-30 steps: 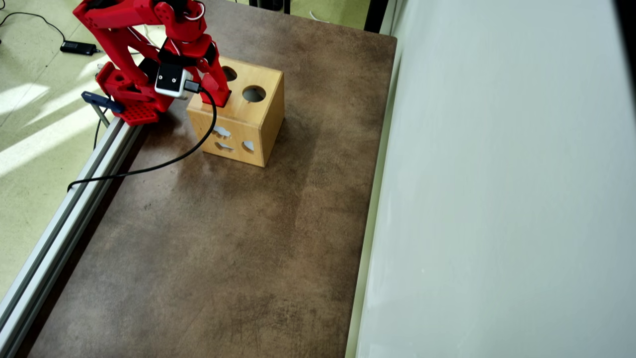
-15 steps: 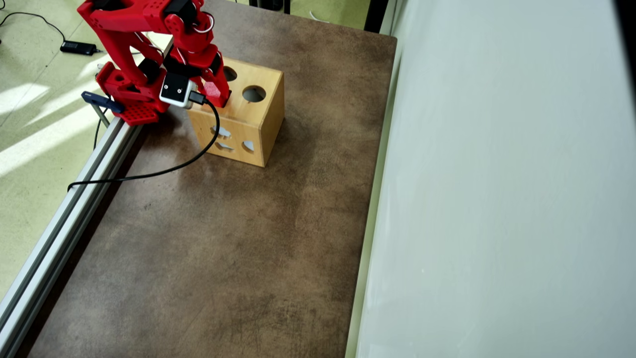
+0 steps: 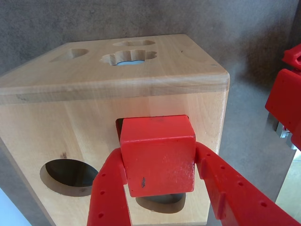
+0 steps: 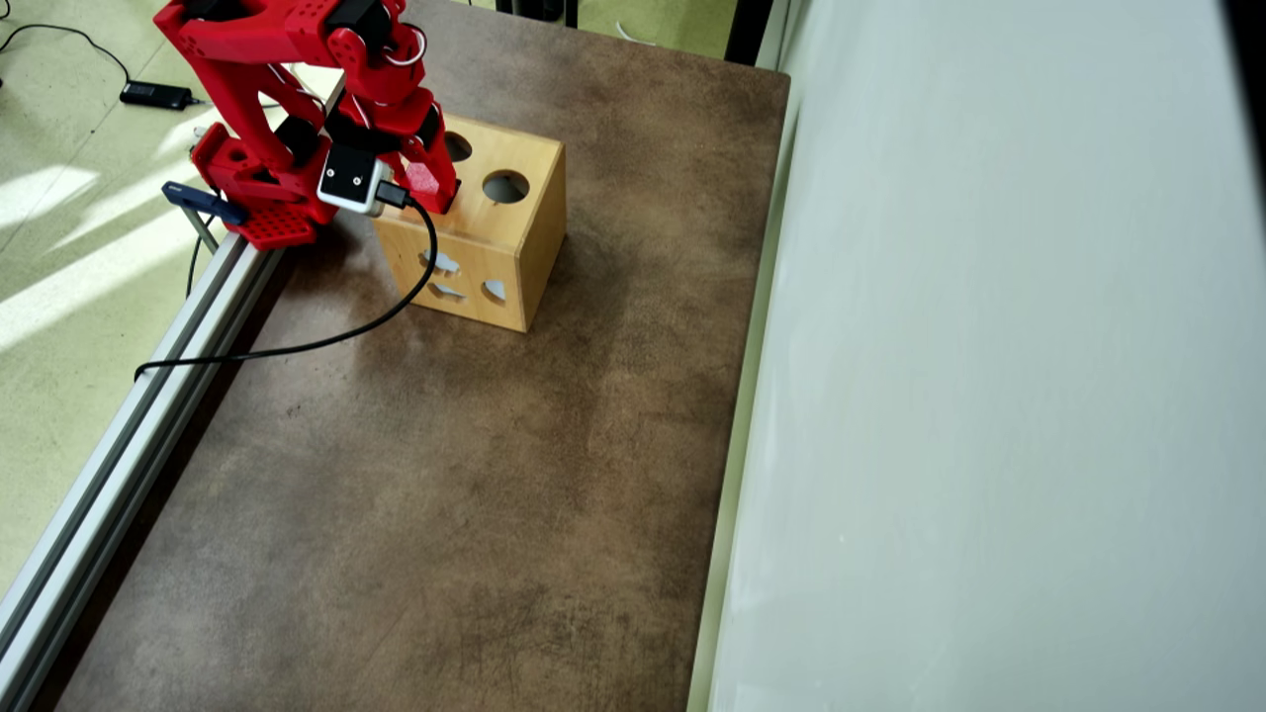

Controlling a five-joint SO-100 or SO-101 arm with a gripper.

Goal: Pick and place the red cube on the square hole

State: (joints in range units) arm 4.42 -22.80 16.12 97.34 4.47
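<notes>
We can read no text, label, brand or number anywhere in either view; the small white camera module (image 4: pixel 350 179) on the arm shows only two light dots, nothing we can make out as lettering

There is one red cube (image 3: pixel 157 155), one wooden box (image 4: pixel 495 232) and one red robot arm (image 4: pixel 297 89) with one gripper (image 3: pixel 160 188) of two fingers (image 3: pixel 110 197). In the overhead view the box shows two round holes on its top face and three shaped cut-outs on its side. Several black cables (image 4: pixel 326 341), one small white camera (image 4: pixel 351 178), one brown table (image 4: pixel 445 494) and one metal rail (image 4: pixel 129 425) complete the count.
</notes>
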